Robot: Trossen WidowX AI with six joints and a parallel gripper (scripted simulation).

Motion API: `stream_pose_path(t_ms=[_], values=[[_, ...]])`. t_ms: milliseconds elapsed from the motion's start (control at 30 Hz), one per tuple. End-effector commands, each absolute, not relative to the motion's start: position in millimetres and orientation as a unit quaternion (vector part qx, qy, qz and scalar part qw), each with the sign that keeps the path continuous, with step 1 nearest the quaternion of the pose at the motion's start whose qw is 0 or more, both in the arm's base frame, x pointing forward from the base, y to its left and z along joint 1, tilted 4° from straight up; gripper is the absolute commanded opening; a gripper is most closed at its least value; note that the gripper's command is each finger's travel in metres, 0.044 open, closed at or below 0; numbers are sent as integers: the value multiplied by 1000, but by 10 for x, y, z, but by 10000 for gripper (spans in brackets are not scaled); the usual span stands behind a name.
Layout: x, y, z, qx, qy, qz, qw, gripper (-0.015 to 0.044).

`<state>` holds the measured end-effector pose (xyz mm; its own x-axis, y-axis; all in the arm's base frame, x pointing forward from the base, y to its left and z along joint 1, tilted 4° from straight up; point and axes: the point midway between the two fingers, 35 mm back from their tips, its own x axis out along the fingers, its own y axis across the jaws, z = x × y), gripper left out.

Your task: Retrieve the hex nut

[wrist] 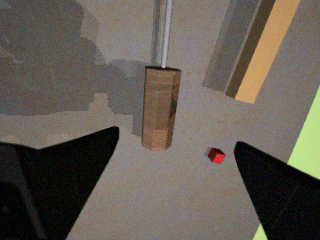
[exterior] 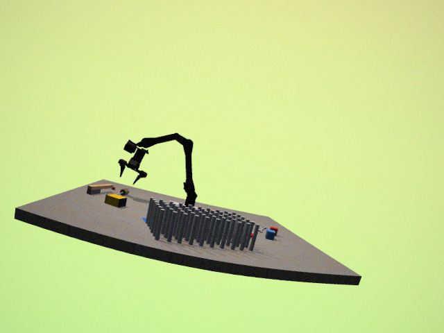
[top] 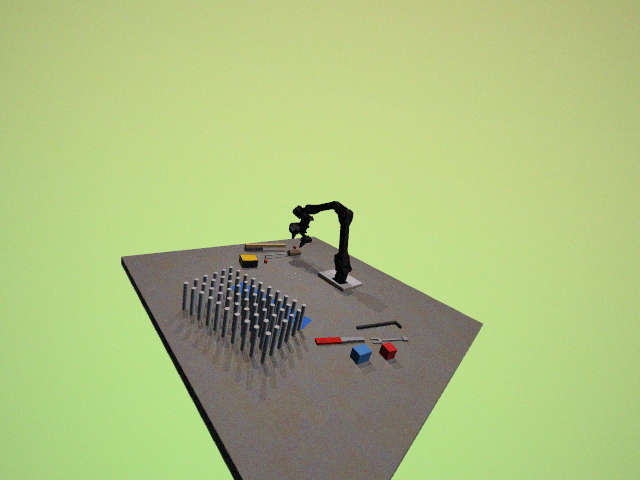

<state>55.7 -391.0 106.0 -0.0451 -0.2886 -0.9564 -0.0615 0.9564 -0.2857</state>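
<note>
My gripper (top: 297, 241) (exterior: 127, 180) (wrist: 176, 139) is open and empty, raised above the wooden-handled tool (top: 294, 253) (exterior: 124, 191) (wrist: 160, 110). That tool lies on the table, its thin metal shaft pointing away from the fingers in the wrist view. The metal spacers (top: 225, 322) (exterior: 193, 229) stand upright in a dense field. The blue taped strip (top: 307, 321) (exterior: 143, 219) runs along the field's arm side, partly hidden by spacers. I cannot make out the hex nut. A black bent rod (top: 377, 325), a red-handled tool (top: 328, 341) and a wrench (top: 390, 339) lie beyond the field.
A yellow block (top: 248, 259) (exterior: 115, 200) and a wooden bar (top: 266, 245) (exterior: 100, 186) (wrist: 270, 55) lie near the wooden-handled tool. A tiny red cube (top: 294, 246) (exterior: 113, 188) (wrist: 216, 155) lies beside its handle. A blue cube (top: 360, 353) (exterior: 270, 234) and a red cube (top: 388, 351) (exterior: 273, 228) sit near the wrench.
</note>
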Motion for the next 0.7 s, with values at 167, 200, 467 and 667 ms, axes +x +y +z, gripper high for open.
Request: stream_pose_path(t_ms=[167,200,467,667], values=[[540,-3911,1027,21,673,-199,712,440],[536,-3911,1018,63,656,-229,716,440],[501,-3912,968,402,474,-427,657,440],[476,-3918,961,587,334,-494,548,440]])
